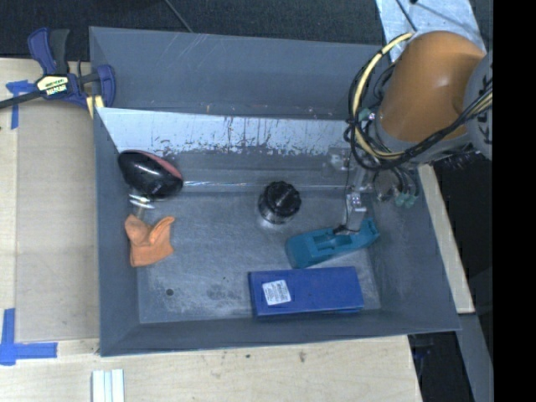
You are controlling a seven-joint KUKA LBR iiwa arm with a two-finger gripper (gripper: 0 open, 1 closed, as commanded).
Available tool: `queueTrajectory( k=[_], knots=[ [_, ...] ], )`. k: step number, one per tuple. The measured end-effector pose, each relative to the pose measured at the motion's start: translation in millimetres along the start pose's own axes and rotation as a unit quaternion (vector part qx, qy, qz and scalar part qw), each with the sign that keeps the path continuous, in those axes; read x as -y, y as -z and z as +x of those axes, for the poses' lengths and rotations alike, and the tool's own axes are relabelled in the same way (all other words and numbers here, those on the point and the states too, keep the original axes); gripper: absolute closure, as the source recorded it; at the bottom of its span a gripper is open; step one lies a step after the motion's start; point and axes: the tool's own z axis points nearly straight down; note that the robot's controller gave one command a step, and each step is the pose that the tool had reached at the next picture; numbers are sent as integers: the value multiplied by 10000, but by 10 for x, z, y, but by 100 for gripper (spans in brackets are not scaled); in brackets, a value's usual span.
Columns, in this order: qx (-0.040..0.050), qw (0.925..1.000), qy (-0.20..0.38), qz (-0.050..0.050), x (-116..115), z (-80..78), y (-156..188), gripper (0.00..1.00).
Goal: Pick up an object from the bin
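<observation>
My gripper [355, 216] hangs at the right side of the bin, its fingers pointing down onto the right end of a teal-blue plastic tool [329, 244] that lies slanted on the floor. The fingertips sit close together at that tool's upper right end; whether they grip it I cannot make out. Just below the tool lies a flat dark-blue box [306, 292] with a white label. A round black knob on a silver base [279, 202] stands to the left of the gripper, in the bin's middle.
At the left side lie a black rounded object with a red patch and a metal stub [149, 177] and, below it, a crumpled orange piece [152, 239]. The arm's orange dome and cables hang over the bin's right rim.
</observation>
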Motion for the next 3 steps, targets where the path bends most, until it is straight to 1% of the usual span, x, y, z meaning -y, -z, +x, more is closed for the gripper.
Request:
queueTrajectory(
  k=[1,2,3],
  knots=[
    [41,10000,5,3,-1,-14,50,0],
    [70,9994,-327,1,25,59,-363,0],
    [49,10000,-77,3,68,481,-973,0]
  ],
)
